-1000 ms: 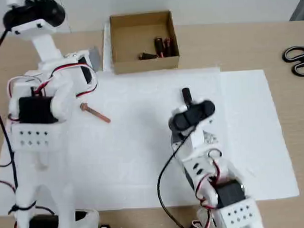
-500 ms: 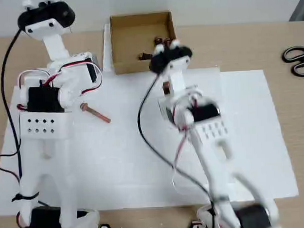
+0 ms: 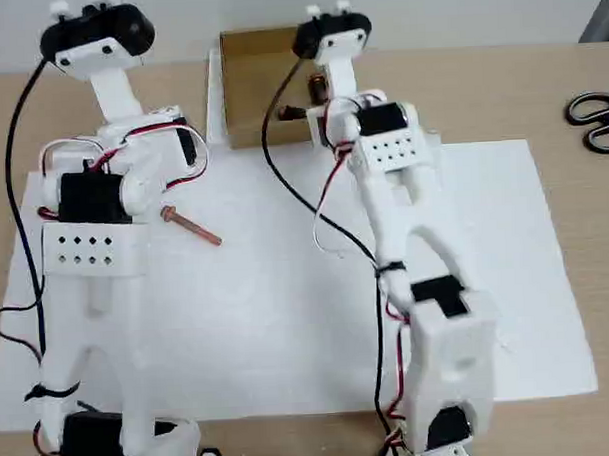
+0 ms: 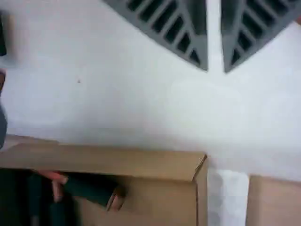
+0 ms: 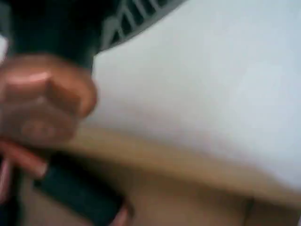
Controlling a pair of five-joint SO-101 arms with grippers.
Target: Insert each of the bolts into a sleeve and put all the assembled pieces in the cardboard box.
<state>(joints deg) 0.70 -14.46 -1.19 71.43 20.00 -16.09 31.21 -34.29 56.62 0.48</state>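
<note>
The cardboard box (image 3: 264,132) stands at the back of the table, with dark assembled pieces (image 3: 287,113) inside. My right gripper (image 3: 321,88) hangs over the box's right half, shut on a black sleeve with a copper bolt head (image 5: 44,94). Below it in the right wrist view lies another assembled piece (image 5: 80,195). A loose copper bolt (image 3: 190,224) rests on the white paper (image 3: 287,309), beside the left arm. My left gripper (image 3: 188,132) hovers left of the box, its grey fingers (image 4: 188,33) nearly together with nothing between them. Its view looks across the paper at the box (image 4: 117,160) and a sleeved piece (image 4: 91,188).
Scissors (image 3: 596,118) lie on the wooden table at the far right. The white paper covers most of the work area between the two arms.
My right arm has swung from the middle of the paper up to the box, carrying the sleeved bolt. The left arm shifted slightly, and the loose bolt has not moved.
</note>
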